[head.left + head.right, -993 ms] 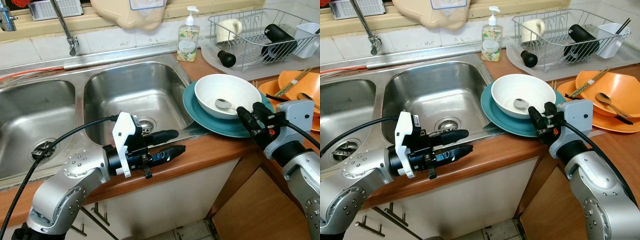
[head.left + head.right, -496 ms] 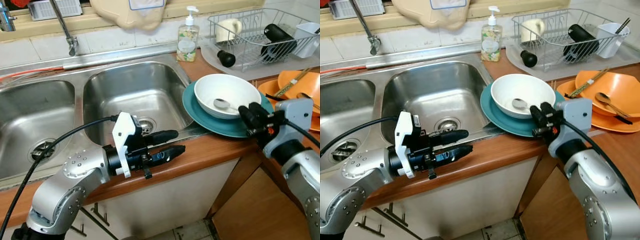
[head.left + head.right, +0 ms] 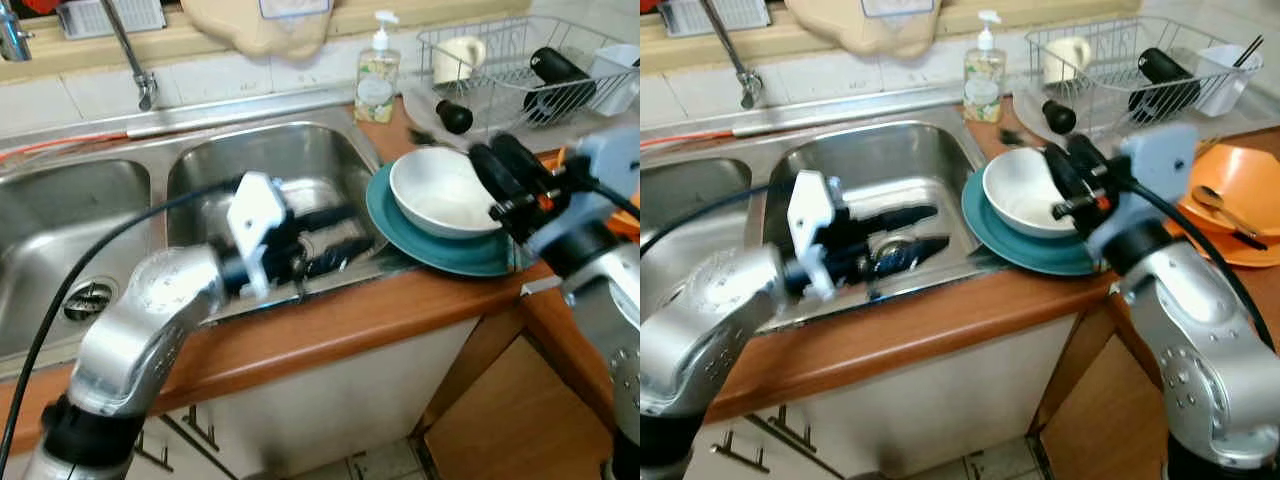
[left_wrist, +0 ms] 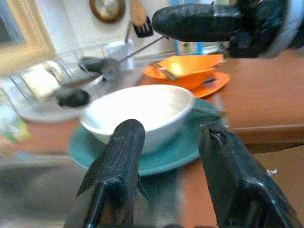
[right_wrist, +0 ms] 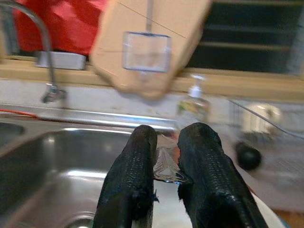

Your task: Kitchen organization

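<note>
A white bowl sits on a teal plate on the wooden counter, right of the sink. My right gripper hovers over the bowl's right side, raised and tilted. It is shut on a metal spoon, whose shiny bowl shows between the fingers in the right wrist view. Nothing lies inside the white bowl. My left gripper is open and blurred, held over the front rim of the right sink basin and pointing toward the plate. The left wrist view looks at the bowl between its open fingers.
A soap bottle stands behind the sink. A wire dish rack with a mug and black items is at the back right. Orange dishes with a spoon and chopsticks lie to the right. The faucet hangs over the basins' divide.
My right gripper has lifted up and away from the bowl's rim, taking the spoon out of the bowl. My left arm has risen and swung forward over the sink's edge.
</note>
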You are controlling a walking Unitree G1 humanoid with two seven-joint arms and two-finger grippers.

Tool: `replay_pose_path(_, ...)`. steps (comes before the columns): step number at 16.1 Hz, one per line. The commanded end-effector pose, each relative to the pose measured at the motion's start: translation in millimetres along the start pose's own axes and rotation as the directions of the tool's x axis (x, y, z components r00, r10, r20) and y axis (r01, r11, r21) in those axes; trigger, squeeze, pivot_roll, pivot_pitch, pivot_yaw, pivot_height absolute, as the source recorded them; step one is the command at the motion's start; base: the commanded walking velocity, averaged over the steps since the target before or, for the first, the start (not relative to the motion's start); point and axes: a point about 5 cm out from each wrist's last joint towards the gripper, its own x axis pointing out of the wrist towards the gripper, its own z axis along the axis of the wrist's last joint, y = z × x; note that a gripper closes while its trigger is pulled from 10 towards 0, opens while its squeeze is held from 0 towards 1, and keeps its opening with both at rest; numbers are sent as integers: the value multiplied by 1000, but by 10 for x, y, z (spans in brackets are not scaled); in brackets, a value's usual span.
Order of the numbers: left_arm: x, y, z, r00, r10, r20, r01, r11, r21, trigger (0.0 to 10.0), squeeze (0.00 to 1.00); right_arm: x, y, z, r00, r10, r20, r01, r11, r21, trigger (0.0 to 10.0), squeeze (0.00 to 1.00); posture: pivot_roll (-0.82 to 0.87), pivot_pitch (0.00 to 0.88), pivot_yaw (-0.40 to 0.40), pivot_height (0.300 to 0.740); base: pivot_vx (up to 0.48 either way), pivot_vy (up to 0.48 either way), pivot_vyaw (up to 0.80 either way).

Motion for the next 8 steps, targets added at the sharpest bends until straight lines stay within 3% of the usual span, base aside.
replay_pose_path(1, 55, 70, 23, 999, 28, -21, -25, 993, 114, 10000, 0, 56, 90, 30, 997, 75, -5, -75, 997, -3, 0, 0, -93, 0, 66, 740, 0, 0, 0)
replay_pose_path(2, 76, 100, 32, 999, 43, -20, -40, 989, 144, 10000, 0, 74, 116, 36, 995, 96, -9, -96, 995, -10, 0, 0, -93, 0, 66, 740, 0, 0, 0)
replay_pose_path(5, 211, 296, 37, 991, 127, -31, -109, 932, 345, 10000, 0, 184, 299, 48, 978, 207, -22, -207, 978, -22, 0, 0, -84, 0, 64, 740, 0, 0, 0)
replay_pose_path(6, 250, 347, 25, 988, 150, -42, -119, 903, 414, 4667, 0, 207, 334, 41, 974, 226, -27, -227, 974, -24, 0, 0, -84, 0, 68, 740, 0, 0, 0)
replay_pose_path(7, 268, 370, 21, 986, 160, -42, -125, 889, 440, 4667, 0, 216, 346, 38, 972, 233, -30, -234, 972, -25, 0, 0, -85, 0, 69, 740, 0, 0, 0)
replay_pose_path(8, 306, 408, 28, 984, 175, -40, -132, 855, 501, 3020, 0, 227, 371, 36, 968, 251, -31, -252, 968, -21, 0, 0, -84, 0, 70, 740, 0, 0, 0)
